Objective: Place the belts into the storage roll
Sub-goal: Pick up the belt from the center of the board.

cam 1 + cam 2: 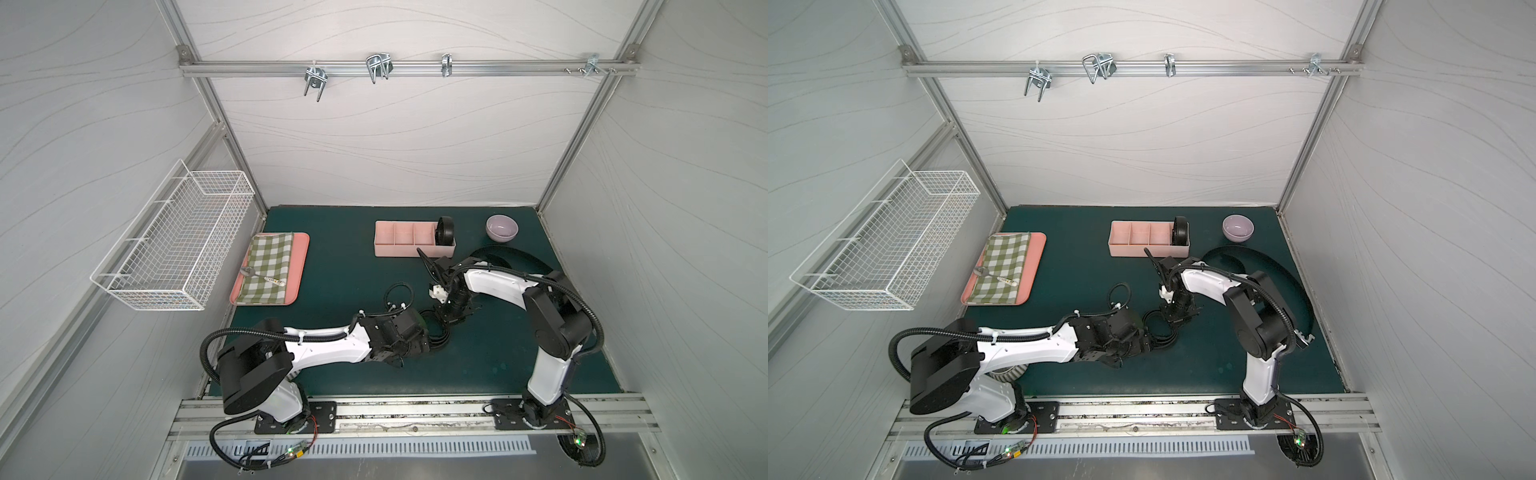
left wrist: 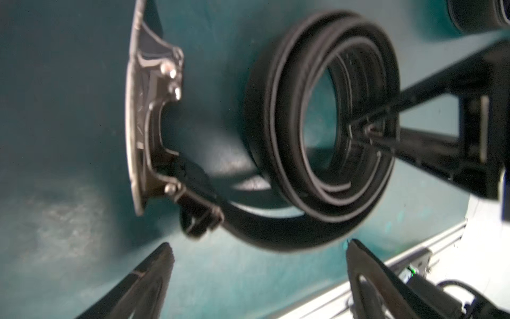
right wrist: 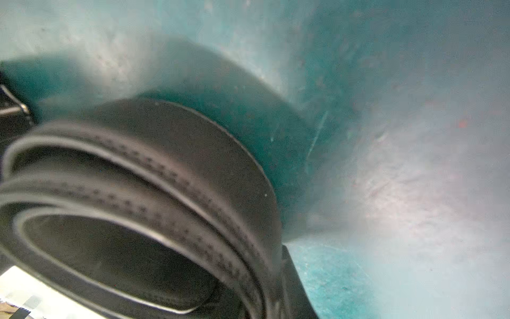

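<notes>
A black leather belt wound into a loose coil point(image 2: 269, 124) sits near the middle of the dark green tabletop point(image 1: 332, 232), toward its front edge. The right gripper point(image 2: 364, 132) pinches the coil's wall. The left gripper point(image 2: 259, 244), fingers spread, faces its open ring. The pale pink divided plastic tray point(image 1: 399, 250) lies toward the back edge, its length parallel to that edge. The right arm looks nearer.
</notes>
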Robot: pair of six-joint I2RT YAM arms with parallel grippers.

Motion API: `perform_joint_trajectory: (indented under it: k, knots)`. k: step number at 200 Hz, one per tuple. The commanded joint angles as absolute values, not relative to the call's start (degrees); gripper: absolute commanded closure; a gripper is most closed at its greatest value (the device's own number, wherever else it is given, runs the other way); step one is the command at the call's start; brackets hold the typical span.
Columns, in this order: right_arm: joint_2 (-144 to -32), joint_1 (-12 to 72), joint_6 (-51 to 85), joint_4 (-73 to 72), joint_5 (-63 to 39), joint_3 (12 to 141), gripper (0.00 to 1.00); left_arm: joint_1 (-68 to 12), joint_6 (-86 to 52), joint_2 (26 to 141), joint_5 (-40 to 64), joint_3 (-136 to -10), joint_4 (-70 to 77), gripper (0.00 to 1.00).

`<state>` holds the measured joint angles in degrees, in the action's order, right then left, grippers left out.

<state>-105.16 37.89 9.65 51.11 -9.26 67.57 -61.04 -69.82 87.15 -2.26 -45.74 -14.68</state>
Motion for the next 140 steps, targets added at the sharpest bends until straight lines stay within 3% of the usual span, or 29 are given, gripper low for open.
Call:
perform_joint_trajectory:
  k: [1, 81, 140]
  knots:
    - [-105.6, 38.7, 9.9, 53.3, -10.5, 66.6, 0.98, -59.6, -72.7, 88.5, -4.8, -48.4, -14.3, 0.1]
    - [-104.0, 39.1, 10.6, 52.8, -10.7, 64.2, 0.98, -56.2, -68.8, 97.9, -2.6, -55.9, -16.4, 0.18]
    - [-103.7, 39.8, 10.8, 52.8, -10.5, 63.2, 0.98, -55.7, -67.0, 101.5, -2.6, -58.2, -18.0, 0.32]
